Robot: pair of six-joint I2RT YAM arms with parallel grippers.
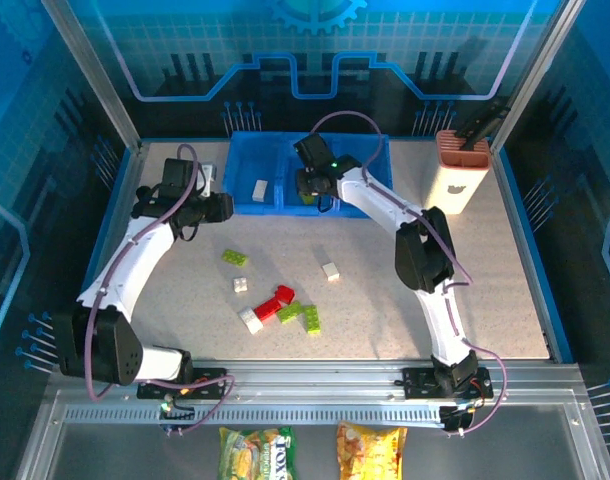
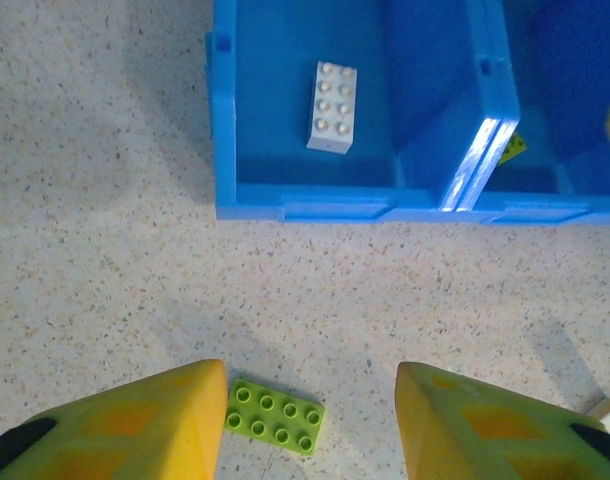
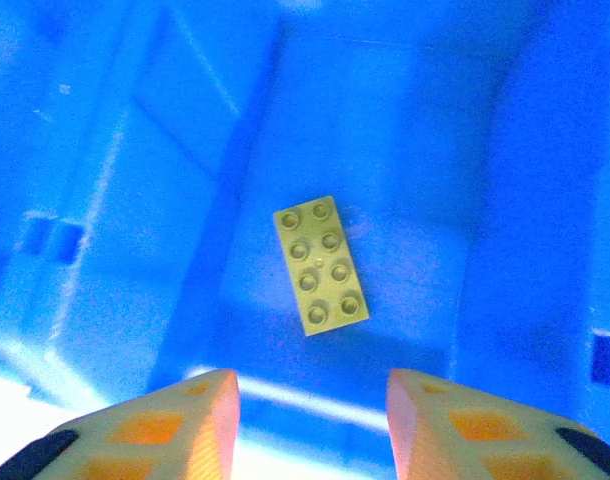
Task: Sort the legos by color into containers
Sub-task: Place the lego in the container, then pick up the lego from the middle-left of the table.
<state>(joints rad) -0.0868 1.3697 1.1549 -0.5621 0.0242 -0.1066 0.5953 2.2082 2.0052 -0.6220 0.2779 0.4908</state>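
hangs right gripper [image 3: 305,420] ajar, empty, over binned green lego [image 3: 321,264]. brackets loose green lego [image 2: 275,415] at 6 o'clock of tray [image 2: 315,210] with left gripper [image 2: 310,420], ajar, empty, probably for pickup.

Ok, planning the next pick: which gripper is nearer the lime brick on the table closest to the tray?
Left. The left gripper hovers well above that lime brick; the right gripper is farther off, over the tray.

Bright, even light; soft shadows on the tabletop [image 2: 105,250] ahead of the left hand [image 2: 310,400], glare streaking the tray divider [image 2: 475,160] beyond. Right wrist view soft, blue-washed.
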